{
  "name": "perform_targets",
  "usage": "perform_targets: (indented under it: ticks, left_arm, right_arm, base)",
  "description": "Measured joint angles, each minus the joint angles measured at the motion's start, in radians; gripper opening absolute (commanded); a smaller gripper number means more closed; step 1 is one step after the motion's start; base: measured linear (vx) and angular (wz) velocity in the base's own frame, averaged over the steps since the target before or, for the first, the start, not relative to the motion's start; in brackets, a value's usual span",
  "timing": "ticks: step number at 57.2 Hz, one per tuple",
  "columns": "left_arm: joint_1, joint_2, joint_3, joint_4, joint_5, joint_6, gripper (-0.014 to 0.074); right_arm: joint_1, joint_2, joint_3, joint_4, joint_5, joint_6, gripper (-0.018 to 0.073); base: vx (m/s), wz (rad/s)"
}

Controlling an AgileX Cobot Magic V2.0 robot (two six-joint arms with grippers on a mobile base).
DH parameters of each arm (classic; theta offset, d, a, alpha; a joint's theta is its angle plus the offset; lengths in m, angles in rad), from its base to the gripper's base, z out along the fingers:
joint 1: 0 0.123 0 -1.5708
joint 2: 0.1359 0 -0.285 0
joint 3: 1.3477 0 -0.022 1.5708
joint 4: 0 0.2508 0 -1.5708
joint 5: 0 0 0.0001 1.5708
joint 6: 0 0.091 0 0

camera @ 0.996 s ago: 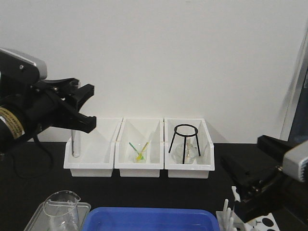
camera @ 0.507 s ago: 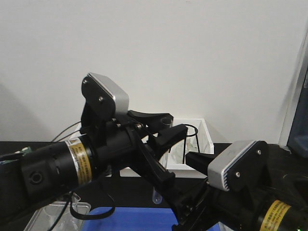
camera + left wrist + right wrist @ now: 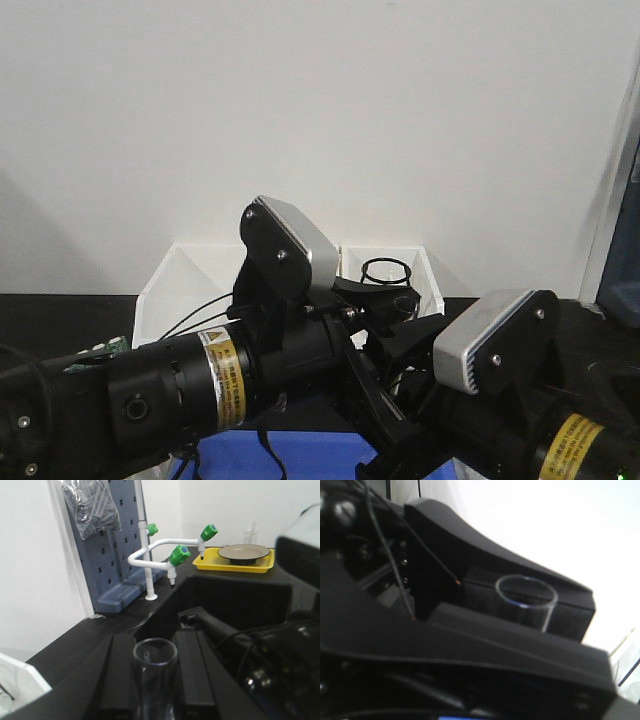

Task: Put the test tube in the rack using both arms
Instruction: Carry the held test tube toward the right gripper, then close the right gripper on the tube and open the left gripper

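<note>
From my station the left arm (image 3: 200,385) fills most of the front view, a thick black barrel with a yellow label and a silver-grey housing tilted up at its wrist; the right arm (image 3: 495,345) sits low on the right side, its own grey housing angled toward the left one, and the two wrists crowd together in the middle of the frame; behind them I see the white bins (image 3: 185,280) against the wall, with a black ring stand (image 3: 385,270) in the rightmost one; through the left wrist camera I get a black sink (image 3: 235,597), a white tap (image 3: 150,560) with green knobs and a yellow tray (image 3: 235,565) on the far counter; the left gripper (image 3: 154,642) has its two black fingers (image 3: 122,675) pressed on either side of the test tube (image 3: 154,680), which stands upright with its open rim toward the camera; the right gripper (image 3: 520,617) shows black fingers around the same rim, with a pad right behind the glass, but I cannot tell whether they are closed on it
</note>
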Motion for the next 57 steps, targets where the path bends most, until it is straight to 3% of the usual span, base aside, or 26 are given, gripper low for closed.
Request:
perform_targets:
  ticks: [20,35,40,48,57]
  left_arm:
    - [0.000,-0.001,0.000,-0.001,0.081,0.007,-0.0007]
    - [0.000,-0.001,0.000,-0.001,0.073,0.008,-0.0006]
    - [0.000,-0.001,0.000,-0.001,0.073,0.008,0.0001]
    - [0.000,-0.001,0.000,-0.001,0.072,0.008,0.0074]
    - [0.000,-0.001,0.000,-0.002,0.072,0.008,0.0256]
  right_arm:
    - [-0.001,0.000,0.000,0.007,0.009,0.003,0.0290]
    - [-0.003,0.000,0.000,0.021,0.006,0.005,-0.0003]
    - [-0.004,0.000,0.000,0.021,0.003,0.006,-0.0013]
    - [-0.004,0.000,0.000,0.021,0.002,0.006,-0.0012]
    - [-0.004,0.000,0.000,0.021,0.002,0.006,-0.0012]
  base:
    - [0.00,0.00]
    - [0.00,0.00]
    - [0.00,0.00]
    - [0.00,0.00]
    - [0.00,0.00]
